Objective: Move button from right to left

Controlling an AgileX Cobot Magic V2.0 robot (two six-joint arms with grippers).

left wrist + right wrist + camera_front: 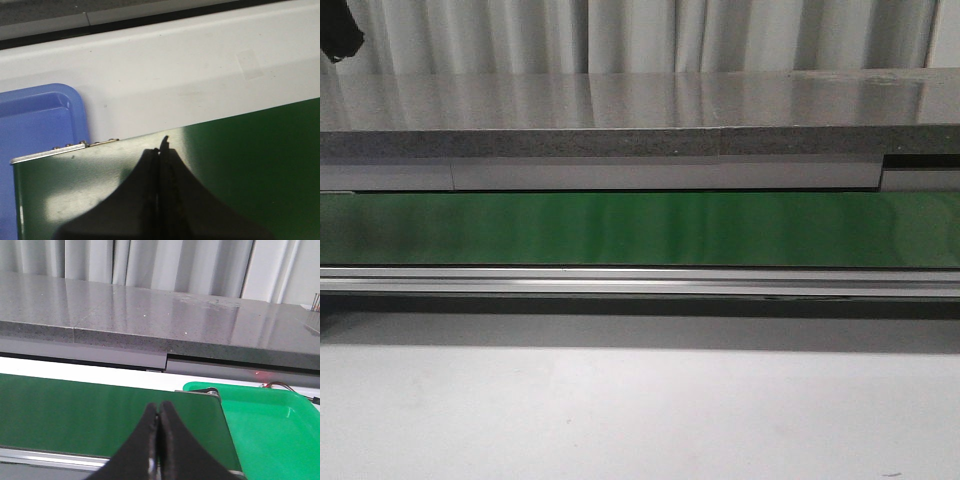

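Front view: green belt [640, 228] running left-right across mid-frame, silver rail [640, 282] along its near edge, grey stone-look counter [620, 110] behind, pale curtain [650, 35] at the back, white table [640, 410] in the foreground. Just a black gripper tip showing at the top left corner here.

Button: not visible in any of the three views, so can't place it, and can't tell which way it points or how its long axis lies.

Left wrist view: left gripper [161, 155] clenched, fingers pressed together w/ nothing between them, hanging over the end of the belt [240, 165]. Blue tray [35, 130] just beside that belt end, w/ a metal end strip [65, 150] edging the belt there. White surface [175, 75] beyond.

Right wrist view: right gripper [159, 417] also clenched tight, tips touching, holding nothing, above the belt [90, 410] near its other end. Green tray [270, 430] just beside that end; what shows of its floor looks bare. Thin wires [285, 386] at the tray's far rim. Grey counter [150, 315] and curtain [150, 262] beyond.
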